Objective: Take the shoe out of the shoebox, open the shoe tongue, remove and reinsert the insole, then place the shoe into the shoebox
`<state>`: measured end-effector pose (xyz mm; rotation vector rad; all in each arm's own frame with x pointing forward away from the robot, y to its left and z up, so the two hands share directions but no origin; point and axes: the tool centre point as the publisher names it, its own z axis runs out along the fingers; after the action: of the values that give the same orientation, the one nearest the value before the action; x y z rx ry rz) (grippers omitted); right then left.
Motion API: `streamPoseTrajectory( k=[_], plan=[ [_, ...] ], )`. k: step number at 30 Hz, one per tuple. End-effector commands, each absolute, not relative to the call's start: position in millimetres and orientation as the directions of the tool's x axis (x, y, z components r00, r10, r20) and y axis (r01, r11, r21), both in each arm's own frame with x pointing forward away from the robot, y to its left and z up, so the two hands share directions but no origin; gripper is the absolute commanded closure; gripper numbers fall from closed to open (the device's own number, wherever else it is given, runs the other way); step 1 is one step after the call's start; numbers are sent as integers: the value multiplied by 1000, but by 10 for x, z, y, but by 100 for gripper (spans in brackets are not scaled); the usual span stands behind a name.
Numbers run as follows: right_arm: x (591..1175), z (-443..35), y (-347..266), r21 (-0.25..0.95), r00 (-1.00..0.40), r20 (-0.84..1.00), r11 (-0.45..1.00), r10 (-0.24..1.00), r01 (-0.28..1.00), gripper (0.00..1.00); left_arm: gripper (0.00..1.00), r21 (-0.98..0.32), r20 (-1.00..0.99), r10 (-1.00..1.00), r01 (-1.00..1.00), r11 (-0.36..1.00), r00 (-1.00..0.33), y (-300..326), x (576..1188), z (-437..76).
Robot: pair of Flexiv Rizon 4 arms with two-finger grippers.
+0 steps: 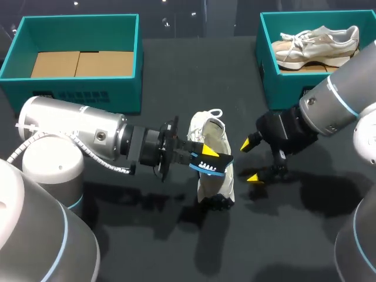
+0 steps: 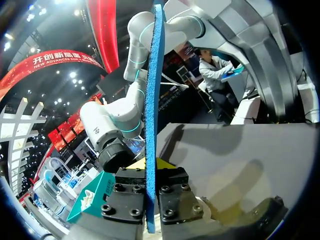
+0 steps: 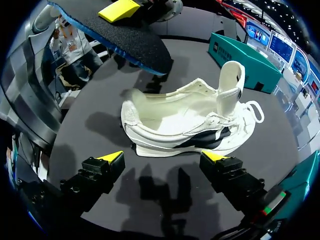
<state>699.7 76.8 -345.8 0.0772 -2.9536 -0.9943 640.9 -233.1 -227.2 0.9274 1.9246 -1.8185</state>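
Note:
A white shoe [image 1: 212,130] stands on its sole on the dark table, its tongue [image 3: 230,80] pulled upright and its inside open and bare [image 3: 185,120]. My left gripper [image 1: 205,160] is shut on the blue-edged dark insole [image 1: 221,162], holding it just above the shoe. In the left wrist view the insole [image 2: 153,100] shows edge-on, pinched between the yellow tips of the left gripper [image 2: 151,165]. My right gripper [image 1: 249,160] is open beside the shoe's right side. In its own view the right gripper [image 3: 162,157] faces the shoe's side, with the insole [image 3: 122,40] hanging beyond.
A teal shoebox [image 1: 82,88] with a cardboard bottom stands at the back left. Another teal box [image 1: 267,67] at the back right holds a second pale shoe [image 1: 317,42].

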Motion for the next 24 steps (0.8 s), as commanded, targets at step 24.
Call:
streamPoseTrajectory(
  k=[24],
  plan=[
    [6964, -3607, 978, 524, -999, -37, 852, 6, -14, 0, 100, -784, -616, 190, 619, -53, -764, -2548, 6481, -2490]
  ],
)
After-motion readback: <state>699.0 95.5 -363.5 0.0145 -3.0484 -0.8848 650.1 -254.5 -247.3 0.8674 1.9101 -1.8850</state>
